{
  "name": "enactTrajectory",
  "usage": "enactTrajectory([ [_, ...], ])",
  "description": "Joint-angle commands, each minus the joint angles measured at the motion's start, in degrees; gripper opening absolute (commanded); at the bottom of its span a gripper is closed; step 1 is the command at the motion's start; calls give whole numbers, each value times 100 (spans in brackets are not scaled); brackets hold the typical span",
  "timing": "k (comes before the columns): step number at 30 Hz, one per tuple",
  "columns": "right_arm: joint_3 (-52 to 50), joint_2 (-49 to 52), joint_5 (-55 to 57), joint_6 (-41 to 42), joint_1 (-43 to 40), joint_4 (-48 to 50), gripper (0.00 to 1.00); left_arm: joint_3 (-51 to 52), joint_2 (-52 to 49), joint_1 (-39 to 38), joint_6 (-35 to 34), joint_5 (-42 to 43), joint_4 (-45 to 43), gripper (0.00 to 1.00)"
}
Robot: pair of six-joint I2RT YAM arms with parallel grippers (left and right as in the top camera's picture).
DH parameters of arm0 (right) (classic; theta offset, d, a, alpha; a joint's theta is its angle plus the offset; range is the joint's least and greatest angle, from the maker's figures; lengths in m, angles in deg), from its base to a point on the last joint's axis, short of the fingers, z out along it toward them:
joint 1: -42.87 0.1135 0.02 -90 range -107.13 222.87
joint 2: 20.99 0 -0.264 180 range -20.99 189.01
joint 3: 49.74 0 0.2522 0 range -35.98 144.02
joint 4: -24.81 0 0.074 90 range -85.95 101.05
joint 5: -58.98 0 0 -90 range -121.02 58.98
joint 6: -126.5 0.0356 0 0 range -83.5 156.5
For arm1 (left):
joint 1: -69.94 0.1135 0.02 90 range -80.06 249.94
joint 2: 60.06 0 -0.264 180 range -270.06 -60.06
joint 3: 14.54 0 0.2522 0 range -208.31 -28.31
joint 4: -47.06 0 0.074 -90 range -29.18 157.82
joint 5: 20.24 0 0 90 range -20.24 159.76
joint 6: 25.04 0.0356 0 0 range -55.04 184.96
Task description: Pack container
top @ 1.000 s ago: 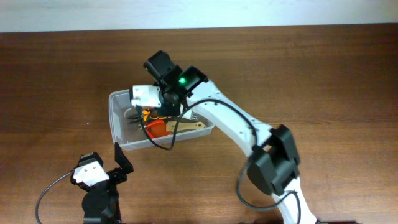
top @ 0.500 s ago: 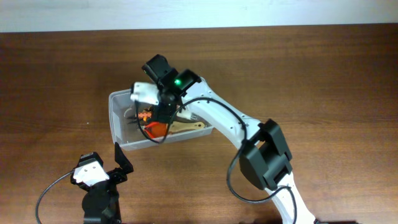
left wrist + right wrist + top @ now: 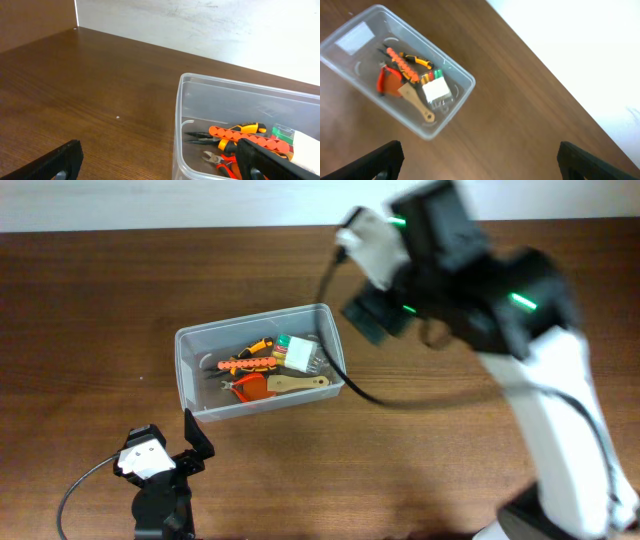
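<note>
The container [image 3: 186, 385], a clear plastic bin, sits left of the table's middle. Inside lie a small clear box with colourful contents [image 3: 299, 353], a wooden-handled tool [image 3: 298, 383], an orange beaded strip [image 3: 248, 363] and orange-handled pliers [image 3: 260, 345]. My right arm [image 3: 480, 290] is raised high above the table, right of the bin. In the right wrist view the right gripper [image 3: 487, 165] is open and empty, with the container [image 3: 462, 82] far below at upper left. My left gripper [image 3: 160, 167] is open just in front of the bin's near-left corner [image 3: 179, 125].
The dark wood table [image 3: 90, 300] ends at a white surface along its far edge [image 3: 150, 205]. A black cable [image 3: 340, 370] from the right arm hangs past the bin's right end. The left arm's base [image 3: 160, 500] stands at the near-left edge.
My right gripper has opened and risen out of the container, up and to the right. The small clear box now shows lying in the bin. The left arm has not moved.
</note>
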Motion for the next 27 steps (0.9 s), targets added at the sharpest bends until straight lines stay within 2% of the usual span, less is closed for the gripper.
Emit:
enactTrajectory([
  [1,17,-400,-20,101,-55,-310,98,22,26,-22,50,-20,4,99],
  [7,17,-968,-17,101,-44,-691,98,22,26,-22,50,-20,4,99],
  [21,-2,-1051,22,98,-48,-868,98,22,26,-22,50,-20,4,99],
  [24,-413,-1462,-31,101,-243,-216,98,22,26,-22,50,-22,4,99],
  [27,-1598,-2212,-420,101,-570,1137,98,22,26,-22,50,-22,4,99],
])
